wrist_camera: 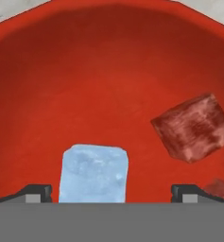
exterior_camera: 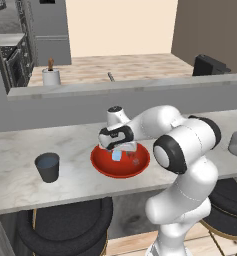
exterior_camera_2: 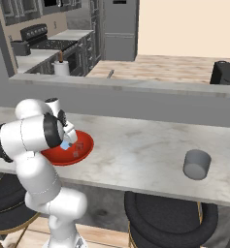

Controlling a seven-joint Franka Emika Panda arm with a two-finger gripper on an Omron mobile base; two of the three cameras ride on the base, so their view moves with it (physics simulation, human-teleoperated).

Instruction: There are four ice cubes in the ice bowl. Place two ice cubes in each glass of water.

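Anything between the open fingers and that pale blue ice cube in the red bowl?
Nothing visible. In the hand view the pale blue ice cube lies on the floor of the red bowl, beneath the two open fingers of the gripper. A clearer cube sits off to one side, apart from it.

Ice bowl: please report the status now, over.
Gripper open, jaws wide, above the red ice bowl. Pale blue ice cube beneath the fingertips, not gripped yet. Clear cube to one side, not blocking. Dark glass and grey glass wait on the counter.
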